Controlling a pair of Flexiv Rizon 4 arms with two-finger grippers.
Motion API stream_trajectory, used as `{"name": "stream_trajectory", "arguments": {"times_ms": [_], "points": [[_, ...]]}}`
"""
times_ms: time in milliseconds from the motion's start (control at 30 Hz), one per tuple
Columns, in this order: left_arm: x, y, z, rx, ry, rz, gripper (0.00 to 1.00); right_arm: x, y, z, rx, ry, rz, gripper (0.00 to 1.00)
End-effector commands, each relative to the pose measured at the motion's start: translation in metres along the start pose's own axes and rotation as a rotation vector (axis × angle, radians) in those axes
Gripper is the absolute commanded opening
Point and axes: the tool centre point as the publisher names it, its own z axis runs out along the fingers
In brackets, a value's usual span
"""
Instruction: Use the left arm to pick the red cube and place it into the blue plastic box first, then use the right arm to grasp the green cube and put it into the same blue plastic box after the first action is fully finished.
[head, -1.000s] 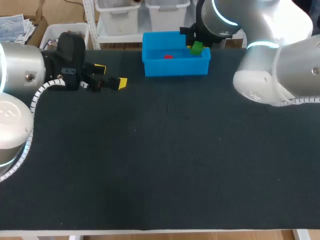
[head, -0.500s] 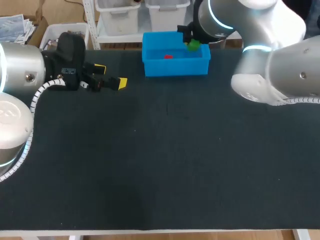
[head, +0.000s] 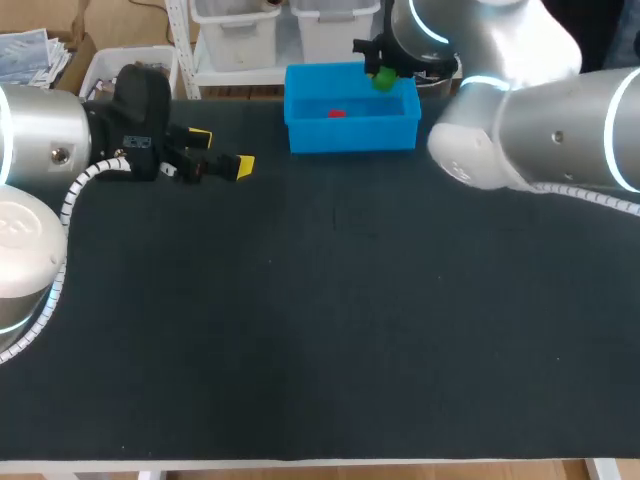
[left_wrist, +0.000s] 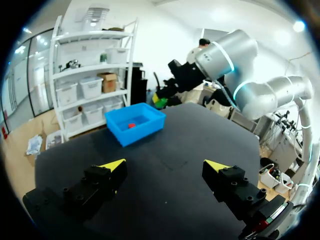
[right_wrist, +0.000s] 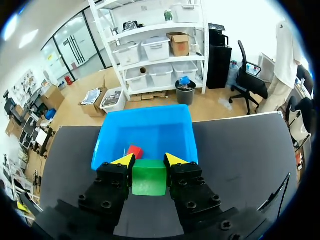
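Green cube (right_wrist: 149, 177) looks light, rigid, maybe a bit slick, so the right gripper (right_wrist: 147, 160) clamped flat on two opposite faces seems plenty, held over the blue box (head: 350, 135) at its 1 o'clock corner.

green cube (right_wrist: 149, 177), red cube (right_wrist: 134, 151), blue box (right_wrist: 161, 131); tbl (head: 330, 320) blk.

light: bright and even, from above | glare: white shine on right arm (head: 545, 135) | shadows: faint on dark tabletop (head: 320, 330)
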Motion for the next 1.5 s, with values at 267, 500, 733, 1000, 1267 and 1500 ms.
{"name": "stream_trajectory", "arguments": {"times_ms": [267, 500, 733, 1000, 1267, 1500], "points": [[0.001, 0.001, -0.001, 0.004, -0.005, 0.001, 1.00, -0.022, 0.002, 0.047, -0.007, 0.057, 0.013, 0.00], [0.001, 0.001, -0.001, 0.004, -0.005, 0.001, 1.00, -0.021, -0.002, 0.063, -0.006, 0.077, 0.021, 0.00], [0.001, 0.001, -0.001, 0.004, -0.005, 0.001, 1.00, -0.018, -0.007, 0.077, 0.001, 0.092, 0.031, 0.00], [0.001, 0.001, -0.001, 0.004, -0.005, 0.001, 1.00, -0.011, -0.009, 0.087, 0.009, 0.116, 0.030, 0.00], [0.001, 0.001, -0.001, 0.004, -0.005, 0.001, 1.00, -0.003, -0.012, 0.092, 0.012, 0.144, 0.025, 0.00], [0.001, 0.001, -0.001, 0.004, -0.005, 0.001, 1.00, 0.000, -0.015, 0.092, 0.014, 0.160, 0.033, 1.00]]}}
